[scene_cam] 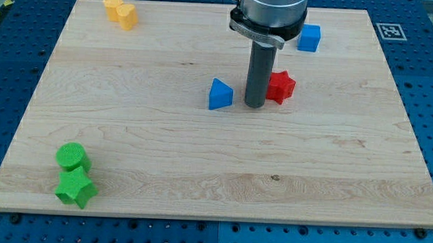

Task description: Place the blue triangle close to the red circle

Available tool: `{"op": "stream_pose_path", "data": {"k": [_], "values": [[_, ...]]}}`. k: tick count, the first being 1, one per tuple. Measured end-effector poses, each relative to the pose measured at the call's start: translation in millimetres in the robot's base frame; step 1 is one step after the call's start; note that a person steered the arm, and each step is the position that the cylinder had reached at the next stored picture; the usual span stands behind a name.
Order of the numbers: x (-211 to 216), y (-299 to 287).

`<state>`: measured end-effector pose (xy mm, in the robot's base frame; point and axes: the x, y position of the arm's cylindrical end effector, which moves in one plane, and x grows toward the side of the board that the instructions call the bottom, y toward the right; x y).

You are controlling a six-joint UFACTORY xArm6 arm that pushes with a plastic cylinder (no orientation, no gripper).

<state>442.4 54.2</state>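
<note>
My end effector is a plain rod with no jaws to open or close, and my tip (pixel 254 105) rests on the surface (pixel 200 172) gripping nothing. The blue triangle (pixel 220 94) sits just beside my tip on the view's left; a red star-shaped block (pixel 281 86) sits just beside it on the right. I see no red circle anywhere, so I judge the placing not yet done.

On the wooden board (pixel 200 157) you see a yellow block (pixel 120 12) at the far left, a blue cube (pixel 309 38) far right of centre, a red star (pixel 281 87) mid-board, and a green cylinder (pixel 73 157) touching a green star (pixel 76 188) at the near left.
</note>
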Motion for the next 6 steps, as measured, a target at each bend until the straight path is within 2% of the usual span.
{"op": "stream_pose_path", "data": {"k": [2, 3, 4, 6], "values": [[-10.4, -16.9], [-38.3, -56.7], [-48.5, -92.1], [-16.1, -78.4]]}}
